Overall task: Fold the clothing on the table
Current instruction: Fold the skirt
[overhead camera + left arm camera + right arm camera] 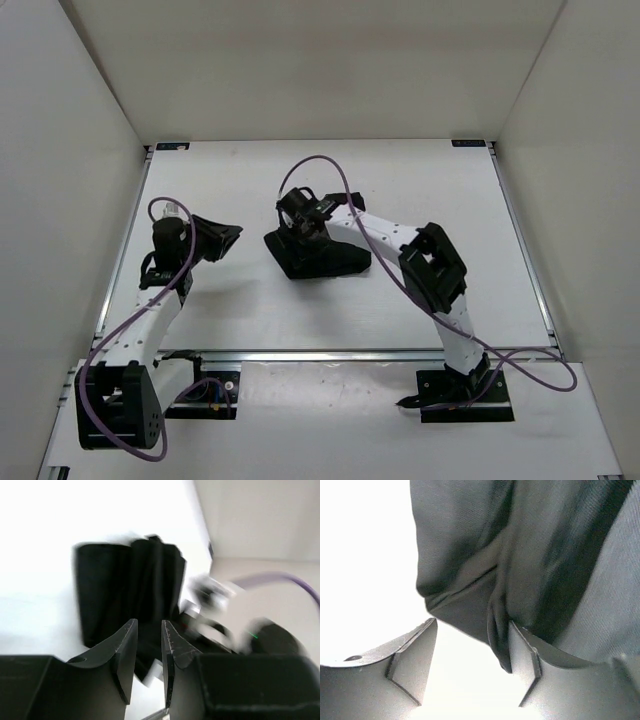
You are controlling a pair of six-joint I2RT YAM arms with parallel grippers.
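The clothing [318,257] is a black bundle, folded small, lying at the middle of the white table [420,180]. My right gripper [301,228] hangs right over its left part. In the right wrist view this gripper [472,622] is open, and a fold of the clothing [520,555] droops against the inner face of its right finger [522,652]. My left gripper [224,238] is to the left of the bundle, apart from it, pointing toward it. In the left wrist view its jaws [149,622] stand partly open with nothing between them, and the clothing [125,590] lies ahead.
White walls [70,150] enclose the table on three sides. A metal rail [350,352] runs along the near edge, with the arm bases on the near side of it. The right arm's purple cable [340,175] loops above the bundle.
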